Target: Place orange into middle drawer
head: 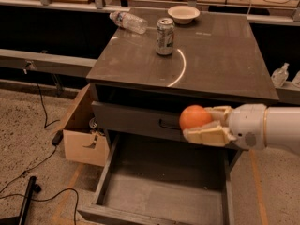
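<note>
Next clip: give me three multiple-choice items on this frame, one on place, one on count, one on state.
1. The orange is: A on the ground; B in the gripper, in the air before the cabinet front; C on a shelf.
2. Things on the cabinet top: A one; B five; C three.
3. The middle drawer is: A open, floor bare; B shut; C open, orange inside.
Key: 1 B, fingers clasp it. 2 C, bottle, soda can, bowl. 3 A, pulled out, nothing in it.
</note>
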`<state>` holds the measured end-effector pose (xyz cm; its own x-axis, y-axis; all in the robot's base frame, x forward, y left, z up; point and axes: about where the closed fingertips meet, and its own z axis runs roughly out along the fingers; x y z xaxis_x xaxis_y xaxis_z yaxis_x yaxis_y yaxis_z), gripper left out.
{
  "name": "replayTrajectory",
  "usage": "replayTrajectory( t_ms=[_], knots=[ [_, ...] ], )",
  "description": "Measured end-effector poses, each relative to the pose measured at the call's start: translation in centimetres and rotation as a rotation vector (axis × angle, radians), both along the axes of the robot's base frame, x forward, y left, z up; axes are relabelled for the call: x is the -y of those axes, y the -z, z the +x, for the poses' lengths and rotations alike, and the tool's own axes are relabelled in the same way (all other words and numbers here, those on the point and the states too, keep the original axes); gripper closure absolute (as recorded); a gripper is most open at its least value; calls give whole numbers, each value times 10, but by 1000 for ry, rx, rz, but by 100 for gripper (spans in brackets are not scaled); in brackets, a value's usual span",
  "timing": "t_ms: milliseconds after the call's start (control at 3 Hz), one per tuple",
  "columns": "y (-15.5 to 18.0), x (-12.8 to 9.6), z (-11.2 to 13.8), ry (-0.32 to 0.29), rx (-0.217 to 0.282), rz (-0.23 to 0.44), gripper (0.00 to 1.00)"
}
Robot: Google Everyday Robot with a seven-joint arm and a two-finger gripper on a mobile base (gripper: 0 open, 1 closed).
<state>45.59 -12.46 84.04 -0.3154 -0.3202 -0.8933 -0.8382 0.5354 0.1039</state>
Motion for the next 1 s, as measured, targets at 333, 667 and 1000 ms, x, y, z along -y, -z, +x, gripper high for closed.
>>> replayTrajectory(
  t_ms=[333,667,1000],
  knots=[
    [65,-8,-13,-5,-8,-24,100],
    [147,-26,-25,-26,31,-62,100],
    [203,-35,-14,-5,79,-110,100]
  ],
)
